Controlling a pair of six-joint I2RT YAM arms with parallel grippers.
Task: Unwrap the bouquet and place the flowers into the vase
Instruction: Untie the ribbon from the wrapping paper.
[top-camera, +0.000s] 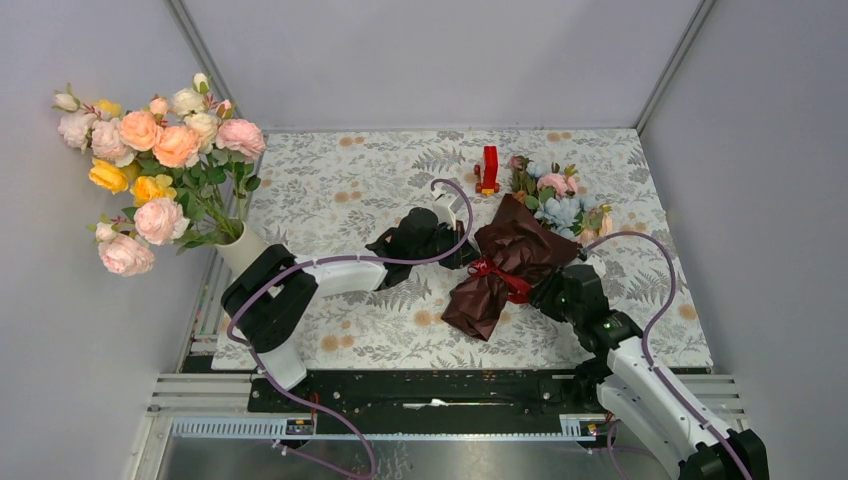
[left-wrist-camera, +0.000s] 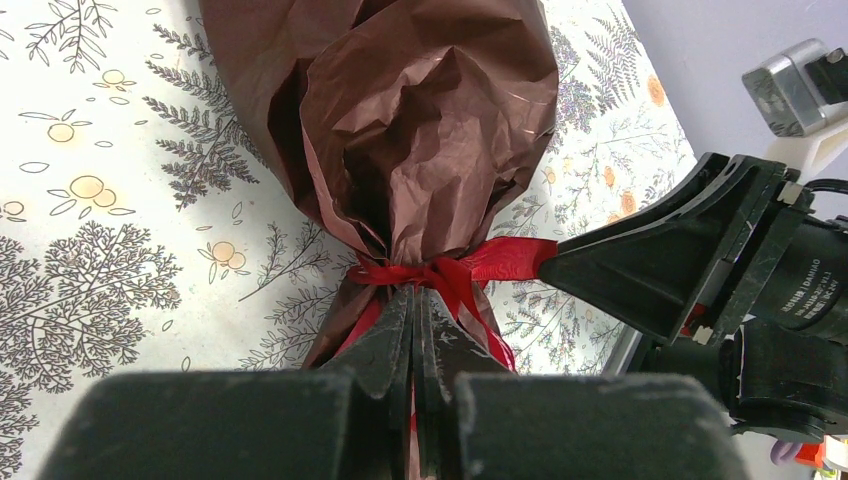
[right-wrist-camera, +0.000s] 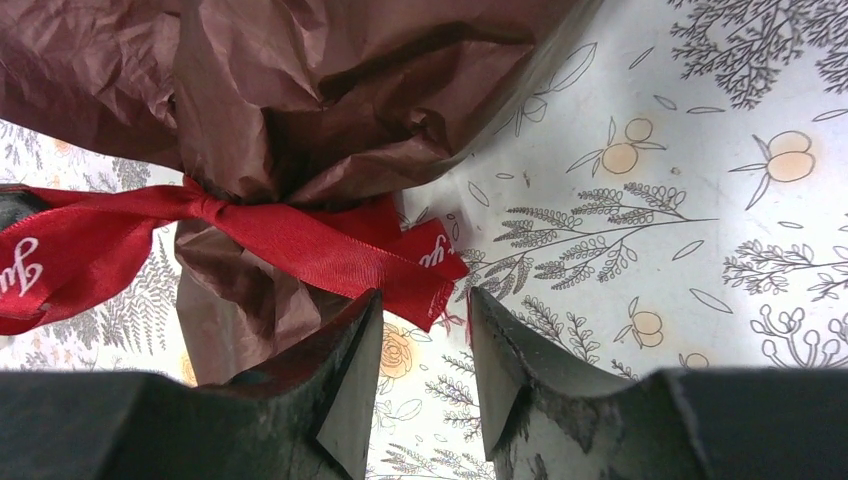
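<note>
bouquet (top-camera: 505, 262) between left gripper (left-wrist-camera: 412, 305) and right gripper (right-wrist-camera: 425, 302)

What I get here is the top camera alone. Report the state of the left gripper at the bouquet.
Observer: In the left wrist view, the left gripper is shut right at the ribbon, with a sliver of red between its fingers.
Operator: Now report the right gripper.
Observer: In the right wrist view, the right gripper is open. The ribbon's frayed tail ends at the gap between its fingertips, unpinched.
Operator: State whether the ribbon is untied.
Observer: No. The knot is tied, cinching the dark red paper.
</note>
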